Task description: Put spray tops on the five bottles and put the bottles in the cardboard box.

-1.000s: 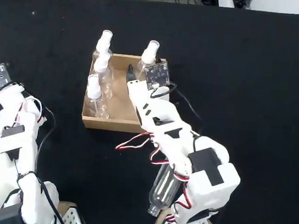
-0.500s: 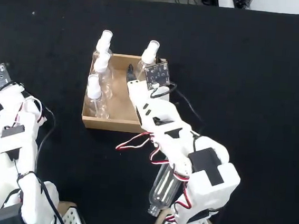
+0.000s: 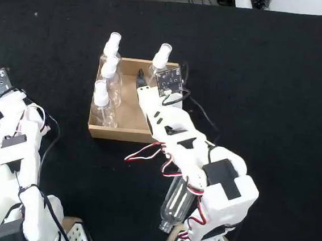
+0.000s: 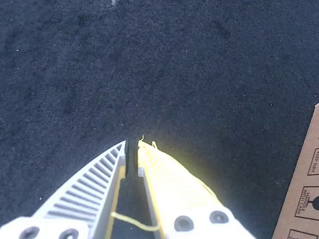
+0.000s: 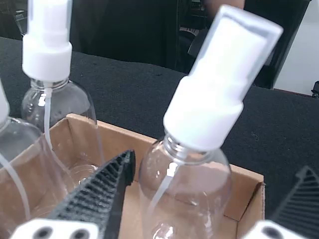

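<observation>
While the right gripper (image 5: 215,164) has its jaws wide apart around it, the clear plastic bottle with a white spray top (image 5: 189,184) stands in a corner of the brown cardboard box (image 5: 251,185). Looks light, slick and squashy, so I'd grab the body, not the top. Meanwhile the left gripper (image 4: 133,145) is pinched together over the black table (image 4: 149,59).

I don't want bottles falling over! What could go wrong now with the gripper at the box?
1. The right gripper stands open around the clear plastic bottle with a white spray top, which looks tilted in the brown cardboard box's corner; pulling back might catch and tip it.
2. A second clear bottle lies on the black table by the right arm's base; the arm could knock it away.
</observation>
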You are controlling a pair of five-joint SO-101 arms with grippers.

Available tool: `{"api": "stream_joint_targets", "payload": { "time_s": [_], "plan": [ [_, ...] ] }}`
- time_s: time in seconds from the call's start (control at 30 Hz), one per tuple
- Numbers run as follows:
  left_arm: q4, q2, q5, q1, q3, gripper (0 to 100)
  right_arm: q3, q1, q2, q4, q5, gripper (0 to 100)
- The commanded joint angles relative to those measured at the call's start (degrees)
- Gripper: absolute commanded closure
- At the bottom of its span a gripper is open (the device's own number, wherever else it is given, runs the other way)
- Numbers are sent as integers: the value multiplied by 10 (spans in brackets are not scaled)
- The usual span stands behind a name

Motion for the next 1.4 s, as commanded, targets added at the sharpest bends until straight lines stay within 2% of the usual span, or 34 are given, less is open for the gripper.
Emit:
{"api": "stream_joint_targets", "payload": {
  "time_s": [0.0, 0.13, 0.3, 0.6, 0.67, 0.9, 1.1, 1.23, 1.3, 1.37],
  "plan": [
    [-10, -20, 1, 5, -3, 967, 3, -4, -44, -15, 1, 564],
    [-10, -20, 1, 5, -3, 967, 32, -5, -104, -11, 1, 564],
    [-10, -20, 1, 5, -3, 967, 36, -6, -153, 57, -1, 564],
    [-10, -20, 1, 5, -4, 967, 38, -3, -233, 66, 0, 564],
    [-10, -20, 1, 5, -4, 967, 35, 4, -263, 98, 0, 564],
    [-10, -20, 1, 5, -4, 967, -15, 40, -428, 278, -2, 564],
    [-10, -20, 1, 5, -3, 967, -26, 90, -592, 557, -3, 564],
    [-10, -20, 1, 5, -3, 967, -26, 149, -684, 721, -3, 566],
    [-10, -20, 1, 5, -3, 967, -26, 178, -721, 804, -16, 602],
    [-10, -20, 1, 5, -2, 967, -23, 201, -750, 865, -40, 688]
  ]
}}
